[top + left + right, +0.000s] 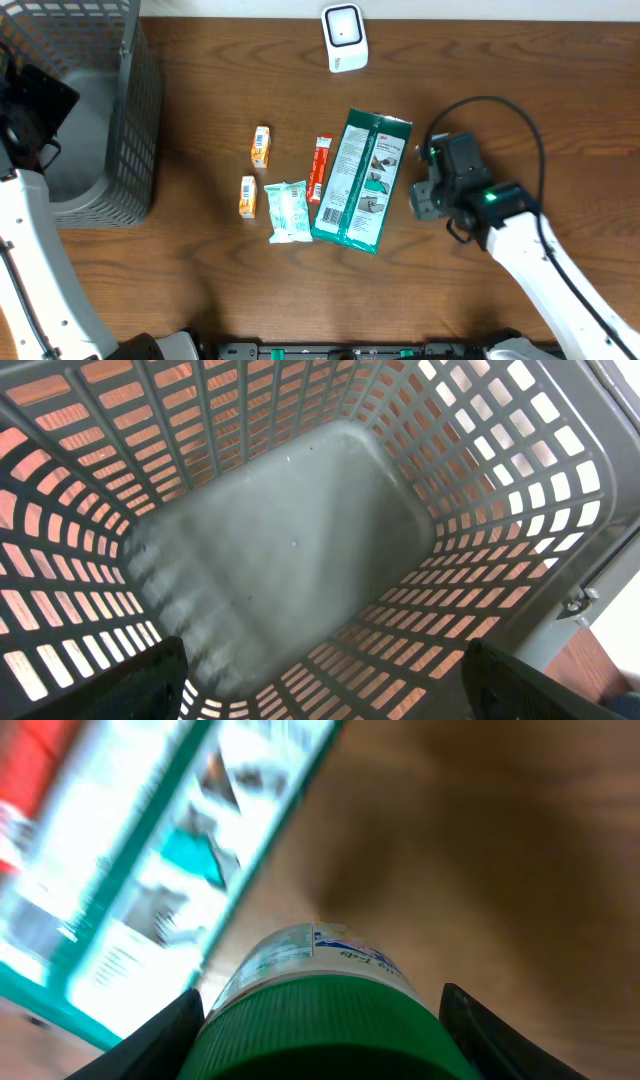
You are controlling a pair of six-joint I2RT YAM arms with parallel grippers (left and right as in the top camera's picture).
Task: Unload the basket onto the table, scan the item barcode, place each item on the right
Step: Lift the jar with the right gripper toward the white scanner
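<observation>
Right claw (320, 1010) is clamping the green-capped bottle (310, 955) at the table's (540, 90) three o'clock, with the packet (362, 180) lying at the bottle's nine. Left claw (320, 685) is hanging wide and empty over the basket (300, 530) at ten o'clock.

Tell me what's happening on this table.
The right gripper has a green-capped bottle between its fingers, right beside the big green package. The left gripper hangs open over the empty gray basket. The white scanner stands at the far edge. Two small orange boxes, a pale green packet and a red stick pack lie untouched.
</observation>
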